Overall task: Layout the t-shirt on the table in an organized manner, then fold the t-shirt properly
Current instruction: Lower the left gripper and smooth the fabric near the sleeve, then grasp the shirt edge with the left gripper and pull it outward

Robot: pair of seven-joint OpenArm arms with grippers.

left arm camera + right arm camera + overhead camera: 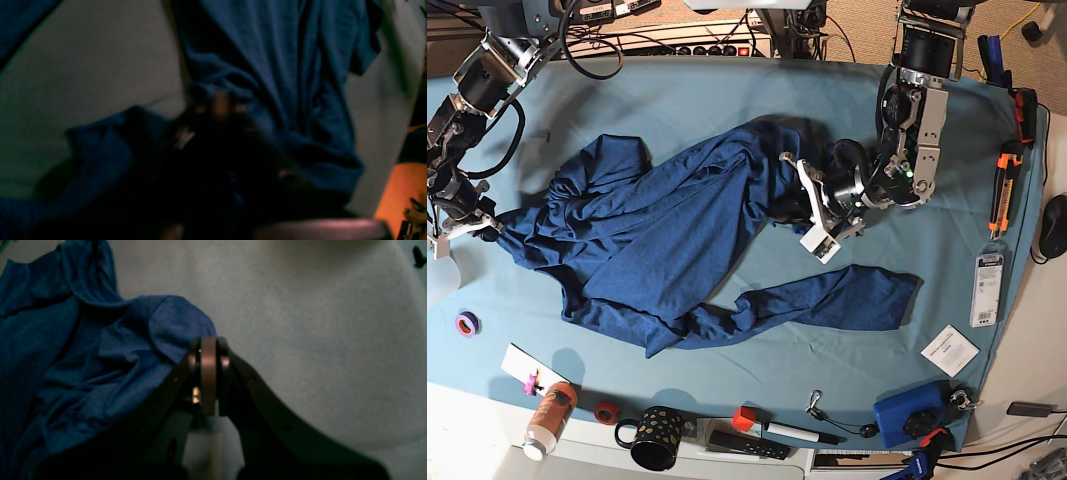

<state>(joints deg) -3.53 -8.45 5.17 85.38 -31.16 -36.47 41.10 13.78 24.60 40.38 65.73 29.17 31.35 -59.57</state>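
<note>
The navy t-shirt [657, 240] lies crumpled across the middle of the table [727, 90], with one long strip trailing toward the front right. In the base view my left gripper [799, 205] is at the shirt's right edge. The blurred left wrist view shows the left gripper [218, 105] shut, with t-shirt [283, 66] fabric bunched at its tips. My right gripper [489, 228] is at the far left edge, where the shirt is drawn to a point. In the right wrist view the right gripper [208, 346] is shut, pinching a corner of the t-shirt [83, 356] above the table [300, 323].
Along the front edge stand a bottle [549, 415], a black mug [655, 438], a remote [747, 445], a marker [787, 432] and a blue box [912, 415]. A purple tape roll [467, 323] lies front left. An orange tool [1005, 185], a badge [987, 275] and a card [949, 350] line the right side.
</note>
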